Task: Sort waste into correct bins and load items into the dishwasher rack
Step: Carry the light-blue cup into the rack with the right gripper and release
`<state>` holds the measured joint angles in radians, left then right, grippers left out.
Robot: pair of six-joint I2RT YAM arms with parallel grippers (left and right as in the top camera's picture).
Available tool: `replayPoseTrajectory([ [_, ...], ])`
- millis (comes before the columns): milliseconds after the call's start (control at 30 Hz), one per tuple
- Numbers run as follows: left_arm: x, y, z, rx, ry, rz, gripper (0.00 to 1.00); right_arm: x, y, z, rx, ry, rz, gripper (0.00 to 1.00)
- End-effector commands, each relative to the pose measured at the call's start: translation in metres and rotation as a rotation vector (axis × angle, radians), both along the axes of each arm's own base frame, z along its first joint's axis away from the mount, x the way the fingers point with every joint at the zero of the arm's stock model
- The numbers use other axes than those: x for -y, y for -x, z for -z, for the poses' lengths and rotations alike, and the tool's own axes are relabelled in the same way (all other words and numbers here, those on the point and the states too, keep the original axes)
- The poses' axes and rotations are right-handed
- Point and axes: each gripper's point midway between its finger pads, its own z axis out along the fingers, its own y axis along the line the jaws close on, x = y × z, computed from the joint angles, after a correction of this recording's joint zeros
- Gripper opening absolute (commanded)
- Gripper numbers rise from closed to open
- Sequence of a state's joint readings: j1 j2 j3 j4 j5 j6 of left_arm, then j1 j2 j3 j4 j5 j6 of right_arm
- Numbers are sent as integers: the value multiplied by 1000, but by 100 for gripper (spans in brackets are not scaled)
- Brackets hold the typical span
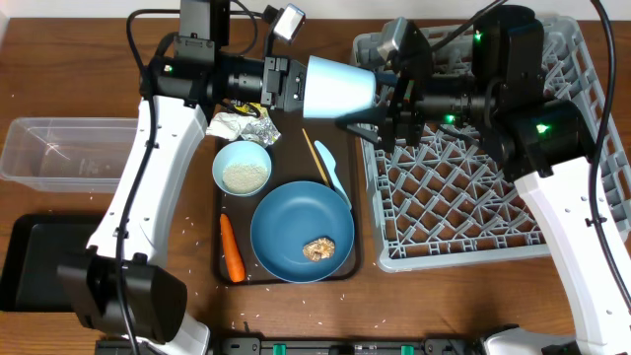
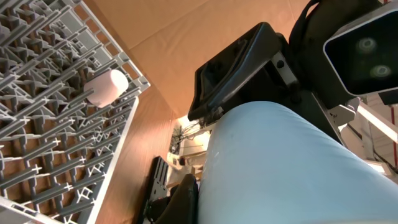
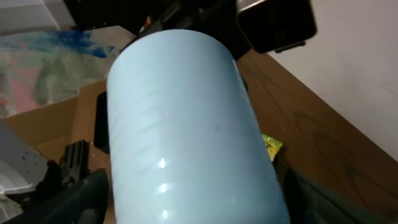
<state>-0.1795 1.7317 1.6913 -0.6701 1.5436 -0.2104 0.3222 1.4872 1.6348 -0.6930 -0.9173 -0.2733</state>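
We see a smooth, glossy cup (image 1: 340,87) of pale blue plastic, a tapered cylinder lying level in the air. Its wide rim is pinched in the closed left gripper (image 1: 293,84) and its narrower base points into the right gripper (image 1: 373,99). Those jaws are spread wide around it, but we cannot tell whether they grip it. Beneath the right gripper sits a grey lattice rack (image 1: 463,187) on a brown wood-grain table (image 1: 79,59).
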Motion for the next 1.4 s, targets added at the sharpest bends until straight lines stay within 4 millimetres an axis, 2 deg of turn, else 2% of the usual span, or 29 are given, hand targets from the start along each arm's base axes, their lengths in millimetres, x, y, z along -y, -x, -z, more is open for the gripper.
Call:
replayPoseTrajectory([
  [0, -1, 9, -13, 11, 23, 21, 6, -5, 6, 0, 4, -21, -61, 83],
  [100, -1, 9, -13, 11, 23, 21, 6, -7, 11, -3, 7, -34, -89, 80],
  [300, -1, 9, -13, 11, 23, 21, 6, -6, 10, -3, 6, -34, -87, 58],
  [467, -1, 9, -13, 4, 23, 21, 6, -4, 7, -2, -12, -32, -64, 56],
  [500, -1, 9, -13, 0, 22, 21, 9, -3, 7, -2, -10, -32, -62, 56],
  [533, -1, 9, -14, -2, 22, 20, 17, -2, 7, -3, -7, -33, -59, 55],
  [600, 0, 7, -15, 2, 24, 20, 40, 1, 7, -6, 1, -34, -49, 54],
  [633, 0, 7, -16, 15, 26, 20, 48, 3, 6, -8, -4, -32, -28, 54],
  [700, 0, 5, -17, 39, 27, 17, 57, 9, 4, -11, -1, -17, 29, 55],
  [767, 0, 0, -15, 57, 12, -4, 61, 18, -1, -15, 15, 14, 120, 55],
  [900, 0, -12, -5, 69, -47, -76, 68, 59, -16, -17, -5, 93, 423, 56],
  [1067, -2, -29, 8, 83, -124, -168, 69, 131, -11, -13, -74, 173, 774, 58],
  [1200, -3, -33, 11, 86, -143, -190, 70, 192, 2, 7, -217, 230, 1027, 59],
  [1367, -3, -34, 12, 87, -147, -195, 70, 240, 24, 48, -472, 288, 1196, 59],
])
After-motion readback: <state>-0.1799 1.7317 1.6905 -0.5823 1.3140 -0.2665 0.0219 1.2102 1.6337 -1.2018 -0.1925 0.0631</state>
